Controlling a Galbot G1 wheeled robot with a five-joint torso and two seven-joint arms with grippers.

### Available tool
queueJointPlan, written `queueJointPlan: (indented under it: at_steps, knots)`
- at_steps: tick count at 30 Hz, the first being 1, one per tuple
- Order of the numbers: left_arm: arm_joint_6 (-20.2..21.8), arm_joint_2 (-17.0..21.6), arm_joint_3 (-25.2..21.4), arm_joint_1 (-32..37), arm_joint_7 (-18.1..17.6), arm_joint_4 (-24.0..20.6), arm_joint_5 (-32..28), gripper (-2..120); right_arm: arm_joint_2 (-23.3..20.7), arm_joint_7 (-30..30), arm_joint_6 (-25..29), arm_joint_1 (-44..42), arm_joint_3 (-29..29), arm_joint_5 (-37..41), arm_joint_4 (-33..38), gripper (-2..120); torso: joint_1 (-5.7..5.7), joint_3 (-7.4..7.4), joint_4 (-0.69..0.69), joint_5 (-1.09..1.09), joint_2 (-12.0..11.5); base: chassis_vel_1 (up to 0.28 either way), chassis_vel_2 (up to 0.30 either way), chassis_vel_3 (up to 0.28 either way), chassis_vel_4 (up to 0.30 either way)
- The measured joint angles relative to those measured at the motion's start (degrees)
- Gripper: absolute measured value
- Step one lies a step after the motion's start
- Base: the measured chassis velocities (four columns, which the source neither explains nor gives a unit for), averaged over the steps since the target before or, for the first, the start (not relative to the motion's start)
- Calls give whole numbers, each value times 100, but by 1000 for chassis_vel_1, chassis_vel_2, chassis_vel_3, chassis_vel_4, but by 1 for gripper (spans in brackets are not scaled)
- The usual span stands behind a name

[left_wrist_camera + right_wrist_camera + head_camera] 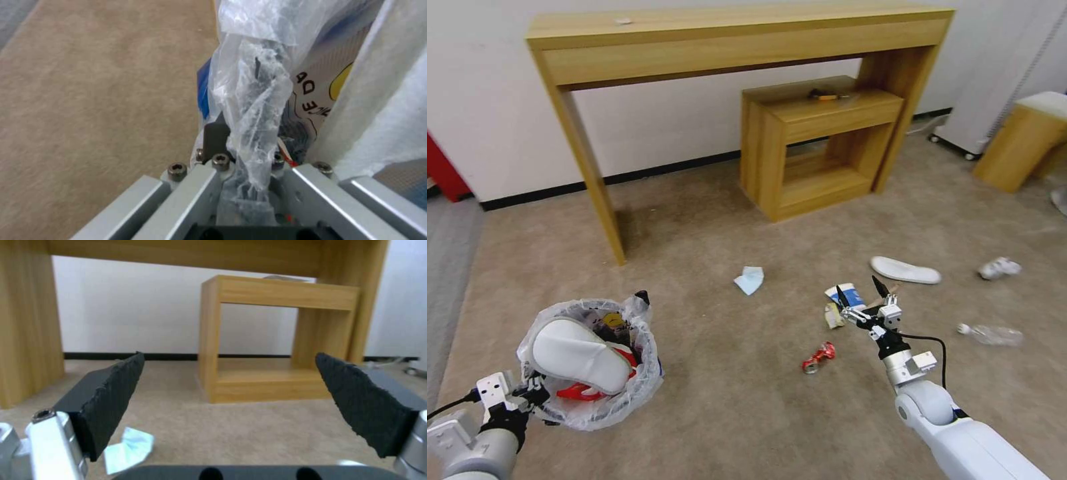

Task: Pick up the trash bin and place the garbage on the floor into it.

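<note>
Item: small dark round bag-lined trash bin (590, 363), rim pinched by left gripper (527, 393), one white slipper inside. Right gripper (864, 293) spread wide, empty, above blue-white paper cup (846, 294) on beige carpet (727, 373). Advice: descend squarely before closing.

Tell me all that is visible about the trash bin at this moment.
The trash bin is small, round and dark, lined with a crinkly translucent plastic bag printed in blue, yellow and black. It sits upright, low on the robot's left over the beige carpet. The left gripper is shut on its bagged rim. A white slipper lies across the opening, with something red beneath it.
</note>
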Motion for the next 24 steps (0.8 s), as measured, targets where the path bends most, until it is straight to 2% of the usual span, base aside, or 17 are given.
queueJointPlan:
  at_steps: [9, 24]
  knots:
    - [-15, 2, -9, 33, 14, -13, 10, 0, 18, -5, 6, 21, -24, -17, -9, 98, 0, 0, 1, 0, 0, -53, -57, -64, -52]
    - [-90, 7, -8, 28, 1, -16, 33, 0, 46, -60, 46, 21, -46, -78, -23, 97, 0, 0, -1, 0, 0, -12, -9, -9, -8]
